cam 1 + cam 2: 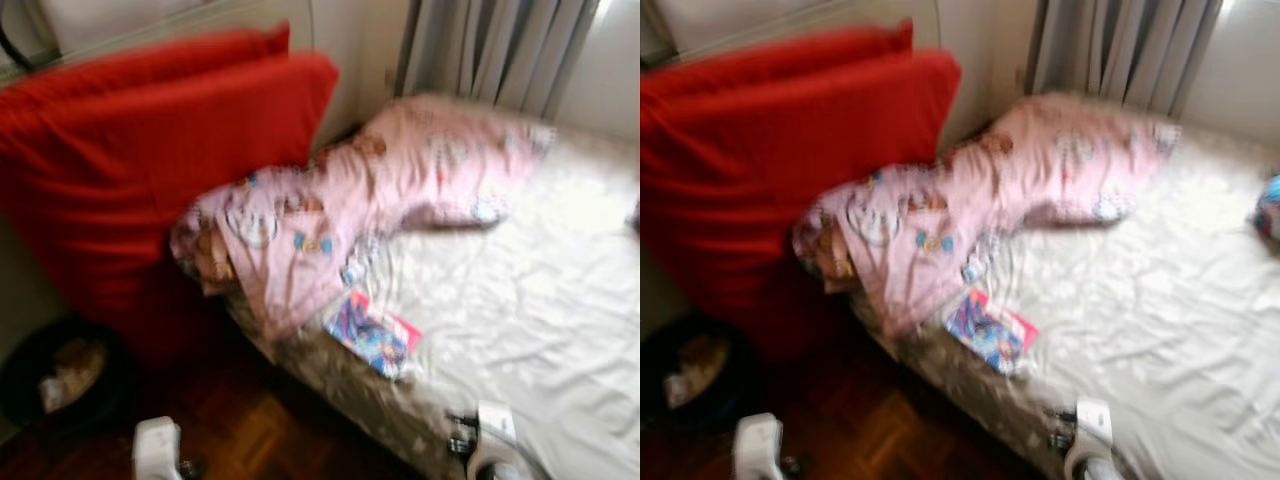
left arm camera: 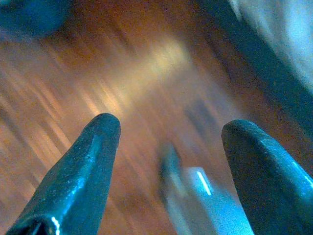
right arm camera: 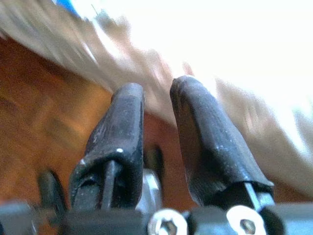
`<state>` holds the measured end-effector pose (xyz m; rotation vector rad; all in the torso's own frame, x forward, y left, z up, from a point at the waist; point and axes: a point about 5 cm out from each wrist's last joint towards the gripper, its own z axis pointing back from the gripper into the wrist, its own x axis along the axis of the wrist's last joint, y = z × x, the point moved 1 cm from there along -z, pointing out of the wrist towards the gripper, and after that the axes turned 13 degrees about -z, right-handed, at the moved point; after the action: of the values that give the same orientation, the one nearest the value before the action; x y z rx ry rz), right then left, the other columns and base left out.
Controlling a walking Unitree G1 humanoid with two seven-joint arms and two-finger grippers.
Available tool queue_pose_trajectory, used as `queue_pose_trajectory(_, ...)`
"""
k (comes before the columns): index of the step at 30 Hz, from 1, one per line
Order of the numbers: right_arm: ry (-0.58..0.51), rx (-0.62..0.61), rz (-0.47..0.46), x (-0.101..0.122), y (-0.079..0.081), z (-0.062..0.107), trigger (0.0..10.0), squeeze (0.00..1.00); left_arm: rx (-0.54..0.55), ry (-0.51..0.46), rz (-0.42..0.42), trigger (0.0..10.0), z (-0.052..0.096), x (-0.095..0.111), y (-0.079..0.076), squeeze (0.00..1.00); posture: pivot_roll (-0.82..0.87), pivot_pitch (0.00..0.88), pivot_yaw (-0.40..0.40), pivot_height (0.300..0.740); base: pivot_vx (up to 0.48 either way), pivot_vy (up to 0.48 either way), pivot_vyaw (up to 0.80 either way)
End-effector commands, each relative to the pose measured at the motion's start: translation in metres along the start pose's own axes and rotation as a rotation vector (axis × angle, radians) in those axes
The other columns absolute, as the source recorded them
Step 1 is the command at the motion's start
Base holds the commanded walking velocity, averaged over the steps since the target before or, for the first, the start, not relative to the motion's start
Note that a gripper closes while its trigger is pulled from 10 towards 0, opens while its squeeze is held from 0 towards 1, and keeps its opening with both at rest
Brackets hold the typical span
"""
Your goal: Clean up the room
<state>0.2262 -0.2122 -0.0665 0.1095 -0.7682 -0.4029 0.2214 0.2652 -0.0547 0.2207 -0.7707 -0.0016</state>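
Observation:
A pink patterned blanket [image 1: 340,205] lies bunched across the head of a bed with a white sheet [image 1: 530,300]. A small colourful packet or booklet [image 1: 372,335] rests on the sheet near the bed's front edge. My left arm [image 1: 158,450] hangs low over the wooden floor. The left gripper [image 2: 171,127] is open, its fingers wide apart with only blurred floor between them. My right arm [image 1: 490,440] hangs by the bed's edge. The right gripper [image 3: 157,88] is partly open, with a clear gap and nothing held. Both head views are blurred.
Big red cushions [image 1: 150,150] lean against the wall left of the bed. A dark round basket [image 1: 60,375] with something pale inside sits on the parquet floor [image 1: 260,430]. Grey curtains [image 1: 500,50] hang behind the bed. A blue and red thing [image 1: 1268,205] lies at the bed's far right.

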Motion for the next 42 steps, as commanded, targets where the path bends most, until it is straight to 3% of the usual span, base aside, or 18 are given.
queue_pose_trajectory(1,0.041,-0.006,-0.012,-0.013,-0.004,0.003,10.0,0.00,-0.022,0.064,0.007,10.0,0.004,-0.020,-0.007,0.00,-0.08,0.000,0.057,0.740,0.000,0.000,0.00)
queue_pose_trajectory(12,0.018,0.010,-0.005,-0.009,-0.003,0.002,10.0,0.00,-0.035,0.037,0.009,10.0,0.003,-0.017,-0.008,0.00,-0.08,0.000,0.053,0.740,0.000,0.000,0.00)
queue_pose_trajectory(17,-0.093,0.033,-0.021,0.002,-0.001,0.003,10.0,0.00,-0.064,-0.020,0.027,10.0,0.003,-0.010,-0.011,0.00,-0.09,0.000,0.042,0.740,0.000,0.000,0.00)
queue_pose_trajectory(24,-0.135,0.038,-0.014,0.007,-0.003,0.004,10.0,0.00,-0.090,-0.067,0.011,10.0,0.003,-0.005,-0.014,0.00,-0.09,0.000,0.023,0.740,0.000,0.000,0.00)
queue_pose_trajectory(25,-0.162,0.025,0.029,0.010,-0.005,0.005,10.0,0.00,-0.094,-0.075,0.006,10.0,0.003,-0.004,-0.015,0.00,-0.09,0.000,0.019,0.740,0.000,0.000,0.00)
queue_pose_trajectory(26,-0.180,0.014,0.051,0.012,-0.006,0.005,10.0,0.00,-0.092,-0.080,0.013,10.0,0.003,-0.004,-0.015,0.00,-0.09,0.000,0.016,0.740,0.000,0.000,0.00)
queue_pose_trajectory(30,-0.212,0.025,-0.015,0.013,-0.006,0.007,10.0,0.00,-0.075,-0.106,0.039,10.0,0.004,-0.002,-0.014,0.00,-0.09,0.000,0.010,0.740,0.000,0.000,0.00)
queue_pose_trajectory(34,-0.226,0.082,0.006,0.016,-0.003,0.007,10.0,0.00,-0.064,-0.136,-0.017,10.0,0.004,0.001,-0.013,0.00,-0.09,0.000,0.006,0.740,0.000,0.000,0.00)
queue_pose_trajectory(39,-0.294,0.126,-0.015,0.021,0.001,0.010,10.0,0.00,-0.014,-0.201,0.039,10.0,0.006,0.006,-0.009,0.00,-0.10,0.000,0.008,0.740,0.000,0.000,0.00)
queue_pose_trajectory(42,-0.312,0.134,-0.017,0.022,0.001,0.011,10.0,0.00,-0.008,-0.219,0.031,10.0,0.006,0.007,-0.008,0.00,-0.10,0.000,0.009,0.740,0.000,0.000,0.00)
